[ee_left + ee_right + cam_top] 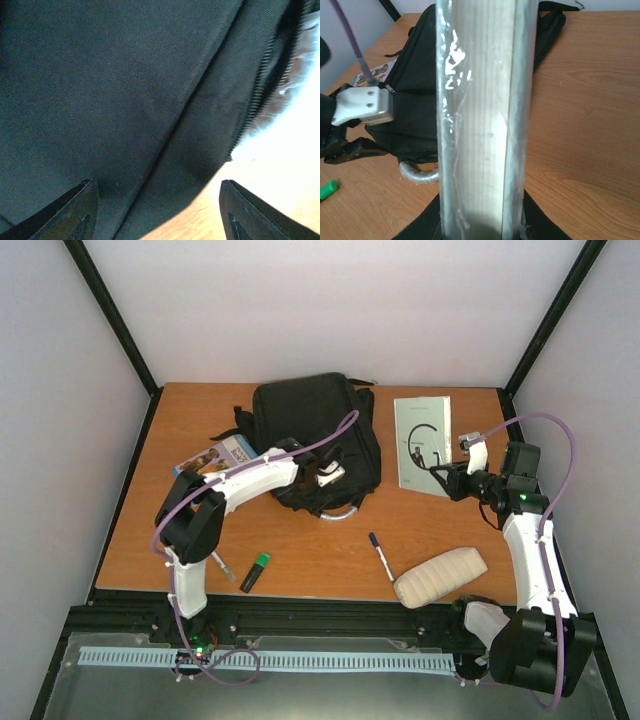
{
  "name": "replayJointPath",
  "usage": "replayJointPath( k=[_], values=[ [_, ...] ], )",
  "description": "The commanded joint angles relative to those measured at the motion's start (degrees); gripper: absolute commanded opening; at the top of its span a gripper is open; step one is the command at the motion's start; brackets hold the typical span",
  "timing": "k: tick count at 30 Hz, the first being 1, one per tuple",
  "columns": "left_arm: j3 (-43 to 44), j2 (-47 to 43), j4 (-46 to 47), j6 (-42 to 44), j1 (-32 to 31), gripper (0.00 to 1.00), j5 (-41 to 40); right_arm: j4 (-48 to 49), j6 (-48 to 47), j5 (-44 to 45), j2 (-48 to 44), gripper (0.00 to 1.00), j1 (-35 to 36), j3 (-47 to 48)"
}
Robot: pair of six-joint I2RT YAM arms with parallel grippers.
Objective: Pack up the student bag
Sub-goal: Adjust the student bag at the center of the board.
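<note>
The left pincer (335,482) is partly open, closing, and holding nothing. Its fingers (75,212) are hovering close to the black bag (312,430), which is lying on the bench (310,540) directly ahead of it, with fabric and a zip filling its view. The right pincer (445,480) is clamping a plastic-wrapped book (422,440) by its near edge, and the book is sticking out ahead of it. The bag is lying beyond the book and to this pincer's left. A pouch (440,576) and a pen (381,556) are lying behind it.
</note>
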Motion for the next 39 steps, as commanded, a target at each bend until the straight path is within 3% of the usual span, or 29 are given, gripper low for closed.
replayJointPath(
  k=[1, 15, 21, 27, 33, 39],
  values=[
    [2.6, 2.3, 0.2, 3.0, -0.4, 0.67, -5.2, 4.6, -1.6, -4.4, -0.4, 0.04, -0.4, 1.6],
    [1.7, 3.2, 5.9, 4.5, -1.3, 0.56, -9.4, 3.8, -2.1, -5.4, -0.1, 0.05, -0.4, 2.2],
    [3.5, 4.2, 6.8, 3.6, -2.1, 0.34, -11.7, 3.9, -1.8, -5.5, 0.1, 0.05, -0.4, 2.2],
    [2.0, -1.4, 9.4, 2.7, -2.1, 0.02, -12.3, 4.5, -0.8, -5.3, 0.8, 0.04, -0.4, 1.8],
    [2.1, -7.8, 11.2, 0.6, -2.1, 0.01, -14.8, 5.2, 5.8, -6.1, 1.2, 0.03, -0.4, 2.4],
    [4.1, -12.0, 9.9, -4.4, -2.1, 0.01, -16.5, -8.2, 7.2, -10.9, 6.9, 0.03, -0.3, 11.7]
  ],
)
